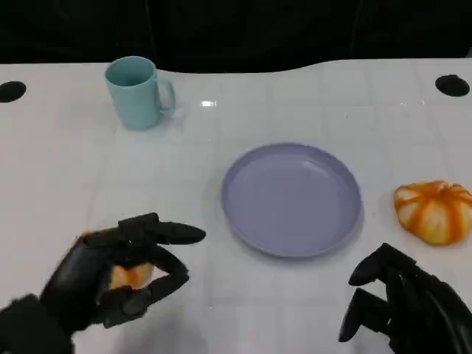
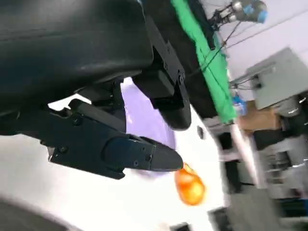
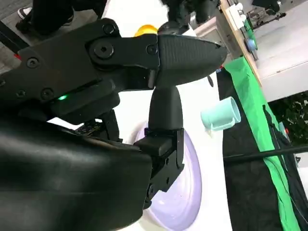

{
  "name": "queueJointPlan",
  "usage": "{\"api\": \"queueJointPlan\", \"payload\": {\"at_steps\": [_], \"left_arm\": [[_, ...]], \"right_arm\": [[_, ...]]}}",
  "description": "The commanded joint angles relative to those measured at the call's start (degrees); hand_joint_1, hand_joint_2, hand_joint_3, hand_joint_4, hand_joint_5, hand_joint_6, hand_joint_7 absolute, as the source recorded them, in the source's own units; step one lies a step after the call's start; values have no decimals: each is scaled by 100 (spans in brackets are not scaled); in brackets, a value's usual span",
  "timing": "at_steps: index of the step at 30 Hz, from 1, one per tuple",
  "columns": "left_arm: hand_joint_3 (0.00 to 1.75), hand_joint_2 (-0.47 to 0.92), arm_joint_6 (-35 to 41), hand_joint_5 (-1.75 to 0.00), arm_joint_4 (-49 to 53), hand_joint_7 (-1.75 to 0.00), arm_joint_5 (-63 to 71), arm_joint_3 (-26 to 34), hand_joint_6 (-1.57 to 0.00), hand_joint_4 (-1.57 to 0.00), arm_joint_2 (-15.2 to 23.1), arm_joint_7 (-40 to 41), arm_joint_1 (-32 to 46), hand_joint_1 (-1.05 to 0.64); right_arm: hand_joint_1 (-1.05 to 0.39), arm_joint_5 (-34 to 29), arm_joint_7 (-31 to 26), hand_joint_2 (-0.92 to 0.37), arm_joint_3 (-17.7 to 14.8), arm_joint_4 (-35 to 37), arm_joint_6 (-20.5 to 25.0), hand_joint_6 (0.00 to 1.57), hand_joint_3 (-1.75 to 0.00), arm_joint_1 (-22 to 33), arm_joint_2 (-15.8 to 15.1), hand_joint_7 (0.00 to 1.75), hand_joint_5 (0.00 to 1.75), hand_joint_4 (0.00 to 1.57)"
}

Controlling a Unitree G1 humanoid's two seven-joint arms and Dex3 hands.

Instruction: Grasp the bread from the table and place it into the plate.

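A robotics lab: a white table [image 1: 74,184] edged by green cloth [image 3: 262,144], with workbenches [image 2: 274,120] and another robot arm [image 2: 243,9] beyond.

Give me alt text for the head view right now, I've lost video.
The left hand hovers open above an orange bread at the table's near left, beside the empty purple plate at centre. The right hand hovers near right holding nothing, a striped orange bun lies right of the plate, and a teal mug stands far left.

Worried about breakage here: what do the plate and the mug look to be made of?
Plate: probably plastic or melamine; matte lilac, thin rim, only soft highlights. Mug: likely plastic or glazed ceramic; smooth teal with a dull sheen. Neither look settles it.
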Motion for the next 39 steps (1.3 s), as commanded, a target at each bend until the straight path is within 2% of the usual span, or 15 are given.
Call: {"api": "queueJointPlan", "payload": {"at_steps": [1,4,7,14,18,24,30,39], "left_arm": [[11,92,-112,-56,-392,-3,927,21,-63,-46,452,421,44,-54],[12,92,-142,-39,-626,0,1705,36,-55,-42,792,630,34,-57],[14,92,-116,-30,-743,0,2176,29,-49,-35,1073,730,28,-61],[16,92,500,-18,-1362,0,3356,-69,-36,-22,1485,613,101,-65],[11,92,1001,-10,-1636,0,3921,-255,-23,-12,1704,241,69,-59],[4,91,1567,-5,-1706,0,4503,-549,-16,-7,1821,-107,-71,-55],[0,88,2313,-3,-1551,0,5366,-1089,-16,-5,1674,-445,-369,-48],[0,88,2664,-2,-152,0,5566,-1713,-13,-5,1519,-204,-1074,-51]], "right_arm": [[-53,22,-55,-92,-32,-45,-10,41,-49,6,-19,169,175,63],[-53,60,-76,-92,-41,-75,88,41,-50,-6,-38,169,175,63],[-53,49,-76,-92,-45,-47,59,41,-50,-12,-28,169,175,63],[-54,57,-41,-92,-52,-30,28,41,-50,-16,-45,168,175,63],[-53,38,-45,-92,-45,-27,0,41,-51,-8,-39,169,175,63],[-53,6,-56,-92,-38,-34,-27,40,-51,-6,-42,169,175,63],[-53,58,-54,-92,-65,-34,39,39,-51,-24,-51,170,175,62],[-52,51,-65,-92,-55,-61,54,39,-51,-10,-52,171,175,62]]}}
